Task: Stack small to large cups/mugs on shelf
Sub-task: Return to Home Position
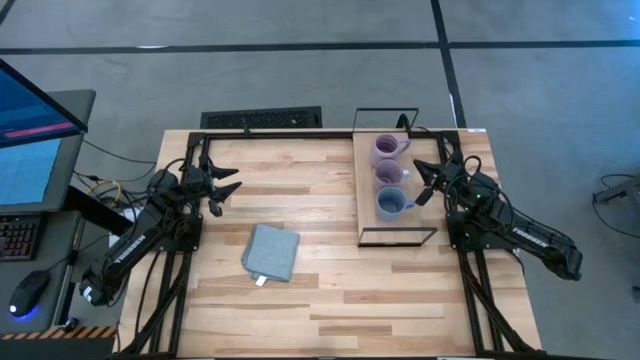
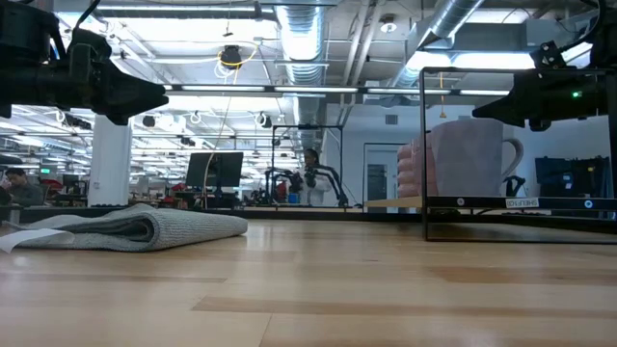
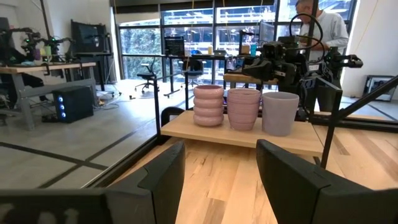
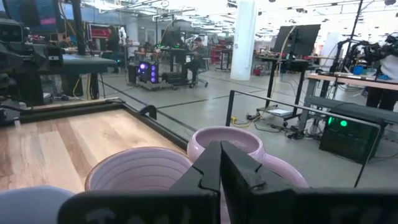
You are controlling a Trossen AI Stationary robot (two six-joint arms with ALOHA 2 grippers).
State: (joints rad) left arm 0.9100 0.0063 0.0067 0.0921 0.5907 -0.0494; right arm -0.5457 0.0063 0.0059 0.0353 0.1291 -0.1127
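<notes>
The three mugs (image 1: 388, 175), two lavender and one blue-grey, stand in a row along the shelf's (image 1: 364, 190) long axis, with the empty right hand (image 1: 422, 183), fingers pressed together, just beside their handles and far nearer than the left hand (image 1: 230, 187), which waits with fingers apart.

- The left arm (image 1: 140, 240) rises from the lower left of the high view. The left gripper (image 1: 230, 183) sits left of centre and points right, its fingers (image 3: 163, 177) spread (a wide gap in its wrist view).
- The right arm (image 1: 520, 235) enters from the lower right. The right gripper (image 1: 425, 184) points left, its fingers pressed together.
</notes>
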